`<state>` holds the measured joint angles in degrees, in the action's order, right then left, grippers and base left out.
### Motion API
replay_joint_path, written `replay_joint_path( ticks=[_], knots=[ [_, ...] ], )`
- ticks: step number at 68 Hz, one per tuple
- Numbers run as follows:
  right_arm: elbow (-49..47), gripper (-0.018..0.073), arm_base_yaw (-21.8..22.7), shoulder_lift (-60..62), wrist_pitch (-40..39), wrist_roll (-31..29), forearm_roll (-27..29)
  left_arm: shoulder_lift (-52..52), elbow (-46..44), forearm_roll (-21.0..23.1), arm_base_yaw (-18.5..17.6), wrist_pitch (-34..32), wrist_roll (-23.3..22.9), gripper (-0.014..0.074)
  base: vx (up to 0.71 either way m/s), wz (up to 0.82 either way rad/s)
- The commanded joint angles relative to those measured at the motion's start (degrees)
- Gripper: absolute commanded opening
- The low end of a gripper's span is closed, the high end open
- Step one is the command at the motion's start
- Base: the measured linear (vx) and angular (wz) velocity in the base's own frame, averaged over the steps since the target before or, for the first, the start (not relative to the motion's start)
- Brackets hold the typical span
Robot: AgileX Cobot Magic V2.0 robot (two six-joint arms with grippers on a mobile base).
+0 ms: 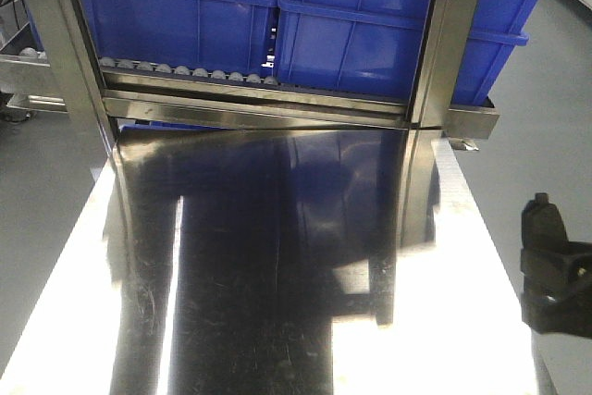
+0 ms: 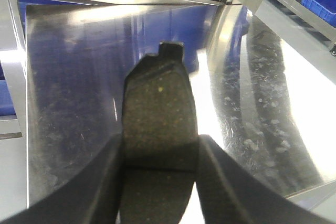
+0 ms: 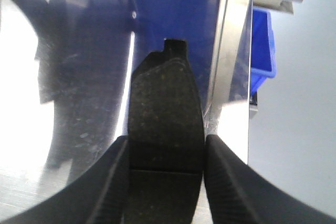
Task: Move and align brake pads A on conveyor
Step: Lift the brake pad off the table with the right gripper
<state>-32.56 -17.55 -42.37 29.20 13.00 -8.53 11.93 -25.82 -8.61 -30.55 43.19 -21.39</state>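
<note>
Left tool [image 2: 160,151]: clamped on a brake pad [image 2: 160,98], notch end toward 12 o'clock.
Right tool [image 3: 165,148]: clamped on a second brake pad [image 3: 165,95], same way.
Pads' place: both over the shiny desk [image 1: 277,275].
Bins [image 1: 351,34]: blue, at the desk's 12 o'clock.

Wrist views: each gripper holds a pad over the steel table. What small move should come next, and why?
Probably carry both pads, jaws shut, off toward the conveyor. The left gripper clamps the left brake pad, the right gripper the right brake pad, and under both lies only the shiny steel table; no belt is in view.
</note>
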Motion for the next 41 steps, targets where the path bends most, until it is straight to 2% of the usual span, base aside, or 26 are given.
replay_joint_path(
  ticks=[1, 20, 41],
  knots=[
    [0.34, -0.0004, 0.27, 3.61, -5.76, -0.53, -0.07, 0.59, -1.62, -0.27, -0.20, -5.23, -0.19, -0.0006, 0.00, 0.00],
    [7.64, -0.0004, 0.27, 14.19, -11.89, -0.92, 1.18, 0.59, -1.62, -0.27, -0.20, -5.23, -0.19, -0.0006, 0.00, 0.00],
    [8.27, -0.0004, 0.27, 18.62, -11.45, -0.92, 1.10, 0.59, -1.62, -0.27, -0.20, -5.23, -0.19, -0.0006, 0.00, 0.00]
  ],
)
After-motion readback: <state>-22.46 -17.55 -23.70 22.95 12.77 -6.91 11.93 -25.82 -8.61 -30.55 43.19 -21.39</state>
